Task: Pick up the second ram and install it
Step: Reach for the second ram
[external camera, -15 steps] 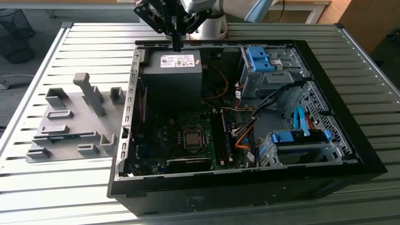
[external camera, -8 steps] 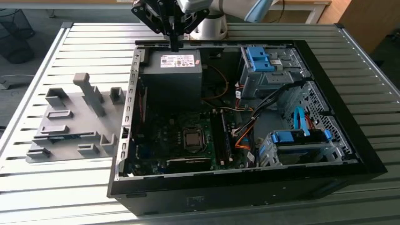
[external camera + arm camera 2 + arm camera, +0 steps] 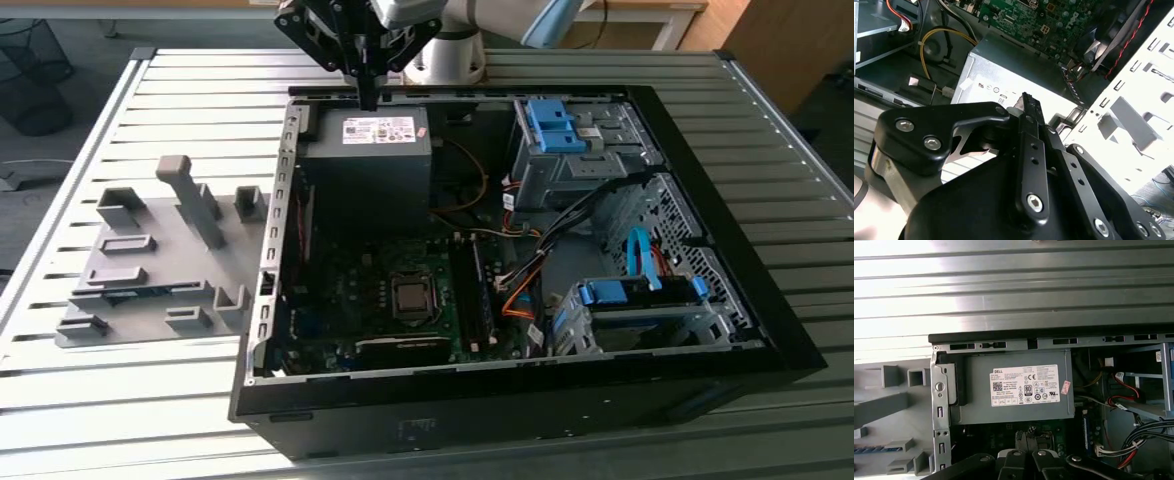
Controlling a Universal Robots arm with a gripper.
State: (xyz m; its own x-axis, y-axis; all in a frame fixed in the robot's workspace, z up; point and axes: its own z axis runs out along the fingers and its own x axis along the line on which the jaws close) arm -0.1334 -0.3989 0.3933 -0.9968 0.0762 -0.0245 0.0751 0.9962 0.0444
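Hovering closed and empty, the gripper (image 3: 367, 98) is far from the second ram (image 3: 144, 291)

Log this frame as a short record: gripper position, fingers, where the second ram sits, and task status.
gripper: gripper hangs over the power supply in the open computer case
fingers: shut, nothing seen between them
second ram: second ram lies in the gray holder on the table, on the exterior view's left, outside the case, apart from the gripper
task status: ram not yet picked up
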